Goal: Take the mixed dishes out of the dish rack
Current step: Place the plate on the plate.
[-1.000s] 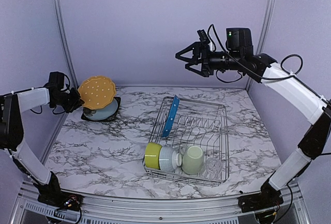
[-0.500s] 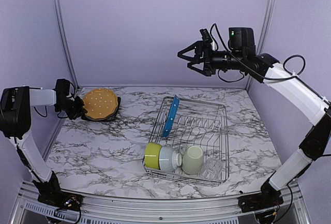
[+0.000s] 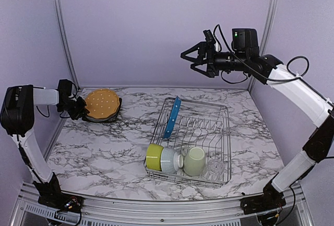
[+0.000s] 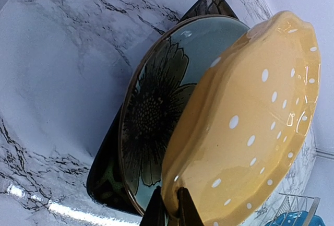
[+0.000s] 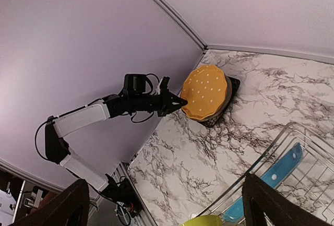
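My left gripper (image 3: 80,108) is shut on the rim of the orange plate (image 3: 101,103), which rests tilted on the pale grey-green plate (image 4: 151,106) and the black plate (image 4: 104,181) at the far left. In the left wrist view the fingers (image 4: 155,211) pinch the orange rim (image 4: 245,127). The dish rack (image 3: 222,132) holds the blue dotted plate (image 3: 172,117) upright, the lime-green bowl (image 3: 154,156), the white ribbed bowl (image 3: 169,160), the pale green mug (image 3: 194,162) and the clear glass (image 3: 214,169). My right gripper (image 3: 192,60) is open and empty, high above the rack.
Purple walls close the back and sides. A metal post (image 3: 62,30) stands behind the plate stack. The marble table (image 3: 104,147) runs from the stack to the rack.
My left gripper has lowered the orange plate from held up onto the stacked plates at the far left. My right gripper has drifted slightly right, still open.
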Available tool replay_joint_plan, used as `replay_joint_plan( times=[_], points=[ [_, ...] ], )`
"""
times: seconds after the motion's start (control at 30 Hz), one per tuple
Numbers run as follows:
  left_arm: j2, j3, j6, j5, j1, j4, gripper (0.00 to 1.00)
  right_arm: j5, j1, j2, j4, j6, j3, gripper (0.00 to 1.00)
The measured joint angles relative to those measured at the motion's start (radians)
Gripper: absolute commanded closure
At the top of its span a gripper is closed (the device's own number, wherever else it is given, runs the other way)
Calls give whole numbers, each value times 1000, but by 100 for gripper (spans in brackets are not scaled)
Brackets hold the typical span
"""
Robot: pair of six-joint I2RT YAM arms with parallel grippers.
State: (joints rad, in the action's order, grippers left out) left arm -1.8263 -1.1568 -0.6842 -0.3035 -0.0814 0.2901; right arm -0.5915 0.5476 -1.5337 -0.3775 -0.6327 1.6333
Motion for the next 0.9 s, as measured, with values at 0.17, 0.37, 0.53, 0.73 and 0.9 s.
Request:
replay_joint_plan(
  times=[0.17,0.37,0.53,0.73,0.9],
  points=[
    [-22,-25,-3,2,0,4,100,0,-3,0,0,-3,0,2],
    [-34,-32,-3,12,0,16,100,0,-3,0,0,-3,0,2],
    [-34,-32,-6,27,0,32,100,-1,-3,0,0,-4,0,1],
    [-38,-41,-10,35,0,50,93,-1,-3,0,0,-4,0,2],
    [-38,-42,-16,35,0,53,89,-1,-3,0,0,-4,0,2]
  ],
)
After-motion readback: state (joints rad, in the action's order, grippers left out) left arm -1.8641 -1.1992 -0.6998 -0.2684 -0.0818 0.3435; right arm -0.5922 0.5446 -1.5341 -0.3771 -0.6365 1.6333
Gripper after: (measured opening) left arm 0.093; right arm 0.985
